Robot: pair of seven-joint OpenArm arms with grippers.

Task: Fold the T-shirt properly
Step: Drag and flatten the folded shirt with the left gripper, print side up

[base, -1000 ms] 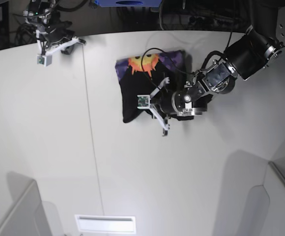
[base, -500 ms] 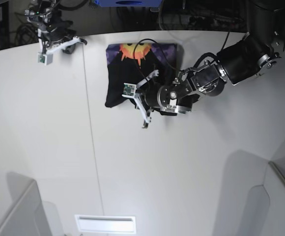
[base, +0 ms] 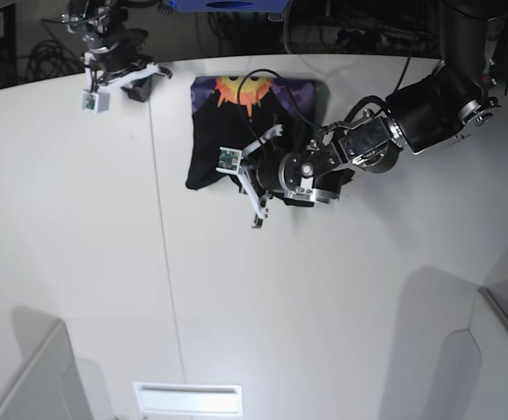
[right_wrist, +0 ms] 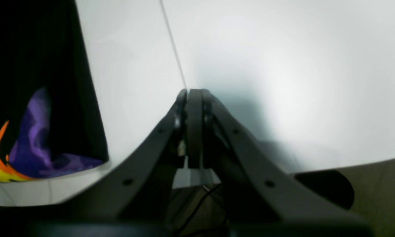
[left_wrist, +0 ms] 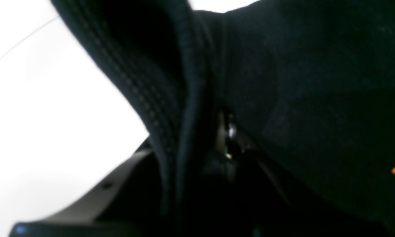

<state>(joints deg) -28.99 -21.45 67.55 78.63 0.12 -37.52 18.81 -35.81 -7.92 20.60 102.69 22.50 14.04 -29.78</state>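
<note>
The black T-shirt (base: 208, 144) lies folded in a compact bundle at the far middle of the white table, its orange-yellow sun print (base: 241, 89) on purple facing up at the far edge. My left gripper (base: 258, 179) sits at the bundle's near edge, shut on the T-shirt. In the left wrist view the stitched black hem (left_wrist: 171, 98) fills the frame and hides the fingertips. My right gripper (right_wrist: 189, 93) is shut on nothing, hovering over bare table to the left of the shirt (right_wrist: 36, 75). In the base view the right gripper (base: 118, 79) is at the far left.
A thin seam (base: 162, 262) runs down the table left of the shirt. Grey bin walls stand at the near left (base: 35, 376) and near right (base: 499, 350) corners. A white slotted plate (base: 188, 398) lies at the near edge. The table's far edge runs just behind the shirt.
My left gripper has dragged the shirt left and toward the far edge, then held still. The right gripper has shifted a little to the right, toward the shirt.
</note>
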